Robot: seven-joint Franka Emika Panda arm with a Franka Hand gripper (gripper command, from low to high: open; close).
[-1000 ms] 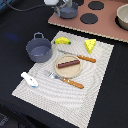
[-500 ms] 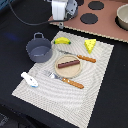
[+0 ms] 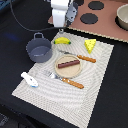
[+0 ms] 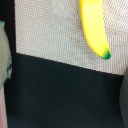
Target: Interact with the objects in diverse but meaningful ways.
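One banana (image 4: 94,27) near mat edge (image 4: 70,64)

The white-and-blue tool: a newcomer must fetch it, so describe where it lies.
Find the pale woven mat on the dark table. At its corner nearest the camera on the exterior view's left lies the white-and-blue tool, below the grey-blue pot. It alone is white with blue.

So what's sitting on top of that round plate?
A dark brown bar lies across the round tan plate. Nothing else sits on it. Whatever part of the plate is under the bar is covered.
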